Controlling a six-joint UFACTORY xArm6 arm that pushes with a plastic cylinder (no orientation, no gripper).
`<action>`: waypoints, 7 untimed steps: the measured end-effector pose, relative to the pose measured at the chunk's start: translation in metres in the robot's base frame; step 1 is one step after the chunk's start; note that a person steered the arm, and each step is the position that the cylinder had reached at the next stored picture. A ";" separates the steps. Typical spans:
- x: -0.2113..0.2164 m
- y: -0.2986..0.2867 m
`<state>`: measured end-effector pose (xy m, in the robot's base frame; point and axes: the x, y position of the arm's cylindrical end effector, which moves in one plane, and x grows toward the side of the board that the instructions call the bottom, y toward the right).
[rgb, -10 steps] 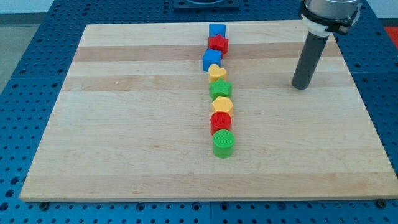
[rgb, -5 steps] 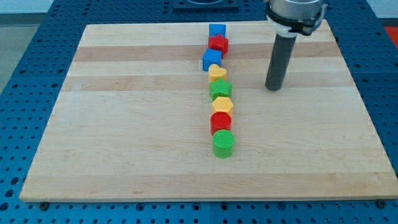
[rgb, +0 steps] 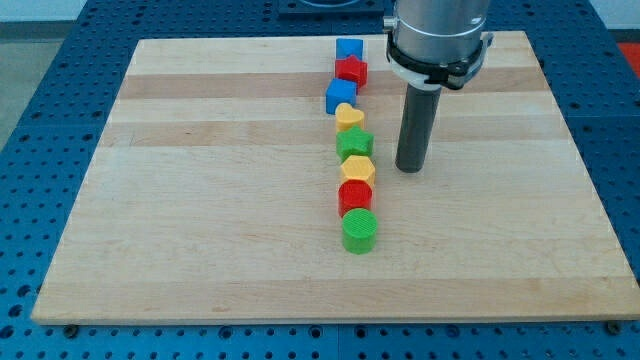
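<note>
Eight blocks form a line down the middle of the wooden board (rgb: 200, 200). From the view's top: a blue block (rgb: 349, 47), a red star-like block (rgb: 351, 70), a blue block (rgb: 341, 96), a yellow heart-like block (rgb: 349, 117), a green star-like block (rgb: 354, 144), a yellow hexagon block (rgb: 358, 168), a red cylinder (rgb: 355, 195) and a green cylinder (rgb: 360, 231). My tip (rgb: 409, 168) rests on the board to the view's right of the line. It is nearest the yellow hexagon and the green star, a short gap away, touching neither.
The board lies on a blue perforated table (rgb: 40, 120). The arm's wide grey and white collar (rgb: 437, 40) hangs over the board's top right part.
My tip has slid toward the view's left and slightly toward the bottom, from the board's right side to just beside the line. No block has moved.
</note>
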<state>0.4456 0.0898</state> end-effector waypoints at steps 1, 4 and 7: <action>0.003 0.000; 0.062 -0.002; 0.021 0.033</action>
<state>0.4666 0.1225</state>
